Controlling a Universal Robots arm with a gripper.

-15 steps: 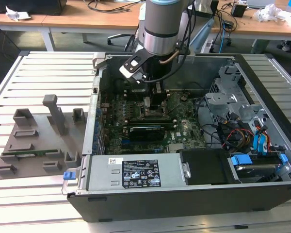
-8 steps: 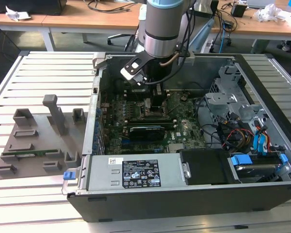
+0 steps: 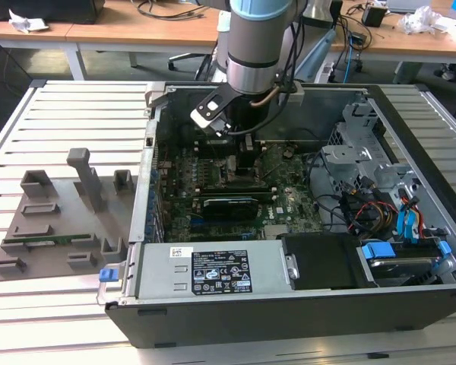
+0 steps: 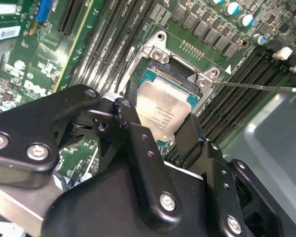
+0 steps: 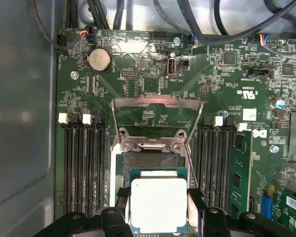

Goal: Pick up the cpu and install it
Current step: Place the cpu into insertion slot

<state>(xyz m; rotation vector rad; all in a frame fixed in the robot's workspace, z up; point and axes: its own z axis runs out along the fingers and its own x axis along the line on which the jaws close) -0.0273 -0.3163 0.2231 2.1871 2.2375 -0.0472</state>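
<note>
The cpu (image 5: pixel 159 205), a small square chip with a silver-grey top plate and a thin green rim, sits between my gripper's (image 5: pixel 158 197) two black fingers (image 5: pixel 119 195), which press on its opposite edges. It lies over the near part of the open socket (image 5: pixel 155 160), whose metal load plate (image 5: pixel 158 101) stands flipped up behind it. In the second wrist view the cpu (image 4: pixel 163 111) hangs just in front of the socket's silver frame (image 4: pixel 160 49), with my gripper (image 4: pixel 155 118) closed around it. In the exterior view my gripper (image 3: pixel 243 156) reaches down into the computer case (image 3: pixel 289 312), over the motherboard.
Black memory slots (image 5: pixel 84 168) flank the socket, with a green memory stick (image 5: pixel 239 168) beside them. The socket's thin lever (image 4: pixel 251 88) sticks out sideways. A power supply (image 3: pixel 213 270) and drive cage with cables (image 3: pixel 380 205) fill the case. A grey fixture tray (image 3: pixel 61 220) lies at the exterior view's left.
</note>
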